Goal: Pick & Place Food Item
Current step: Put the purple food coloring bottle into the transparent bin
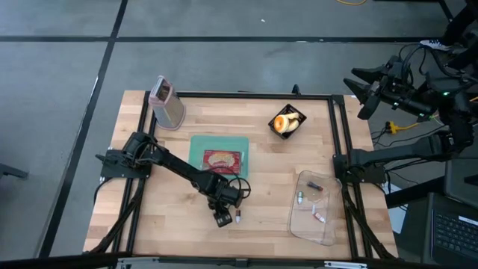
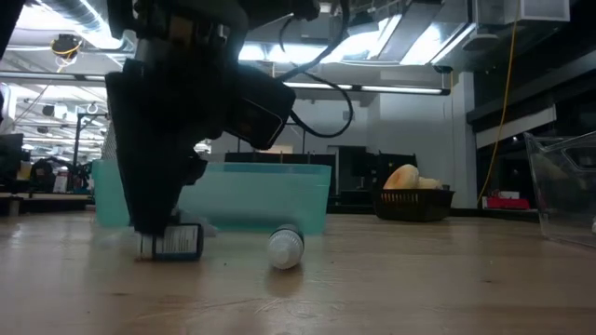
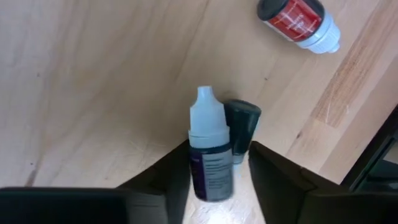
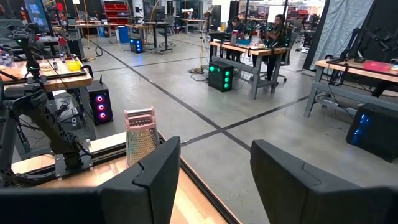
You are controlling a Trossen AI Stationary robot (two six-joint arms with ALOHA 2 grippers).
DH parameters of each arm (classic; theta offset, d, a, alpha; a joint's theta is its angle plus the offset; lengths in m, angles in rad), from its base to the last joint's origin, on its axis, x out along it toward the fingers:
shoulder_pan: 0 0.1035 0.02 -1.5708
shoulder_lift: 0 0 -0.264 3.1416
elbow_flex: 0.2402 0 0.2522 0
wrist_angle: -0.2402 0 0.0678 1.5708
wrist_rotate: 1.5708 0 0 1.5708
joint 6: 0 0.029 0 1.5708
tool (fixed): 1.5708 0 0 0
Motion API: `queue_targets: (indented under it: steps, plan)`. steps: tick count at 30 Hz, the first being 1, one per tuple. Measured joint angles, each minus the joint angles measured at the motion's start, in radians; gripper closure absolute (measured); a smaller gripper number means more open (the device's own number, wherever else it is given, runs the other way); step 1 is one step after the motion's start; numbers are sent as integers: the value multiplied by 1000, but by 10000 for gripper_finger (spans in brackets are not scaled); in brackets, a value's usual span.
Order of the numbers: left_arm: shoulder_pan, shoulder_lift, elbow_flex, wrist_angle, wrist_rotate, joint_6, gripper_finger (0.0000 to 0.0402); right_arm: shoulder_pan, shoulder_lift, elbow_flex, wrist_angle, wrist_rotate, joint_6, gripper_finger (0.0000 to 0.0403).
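My left gripper (image 1: 222, 218) points steeply down near the table's front edge, its open fingers on either side of a small dropper bottle (image 3: 210, 155) with a white cap and a dark label. The bottle lies on its side on the wood. A dark cap-like piece (image 3: 241, 124) lies close beside it. A second small bottle (image 3: 298, 22) with a red label lies a little farther off. A red food packet (image 1: 221, 158) sits on the teal tray (image 1: 196, 143). Bread (image 1: 287, 122) sits in a black basket. My right gripper (image 4: 214, 162) waits open, high off the table's right side. My left gripper's fingers (image 3: 174, 174) come from above, slanting, and lie along the dropper bottle's body (image 3: 205, 177), one on each long side. The bottle lies flat on the table. Whether the fingers touch it, I cannot tell.
A pink grater (image 1: 166, 101) stands at the far left corner. A clear plastic bin (image 1: 314, 205) with a few small bottles lies at the front right. The black basket (image 1: 297, 131) stands at the far right. Bare wood lies between tray and bin.
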Motion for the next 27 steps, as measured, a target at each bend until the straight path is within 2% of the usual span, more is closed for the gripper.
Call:
queue_targets:
  steps: [6,10,13,22,27]
  plan:
    - [1,-4,-2,7,6,0,310,0,0,0,0,-1,0,209]
    - [5,-7,-4,16,41,-9,328,0,0,0,0,-2,-1,209]
    - [9,-7,-4,34,95,-17,326,0,0,0,0,-2,-6,209]
    - [10,-10,-3,38,142,-60,323,0,0,0,0,-2,-27,209]
    - [17,-11,-2,39,133,-61,275,0,0,0,0,-2,-39,209]
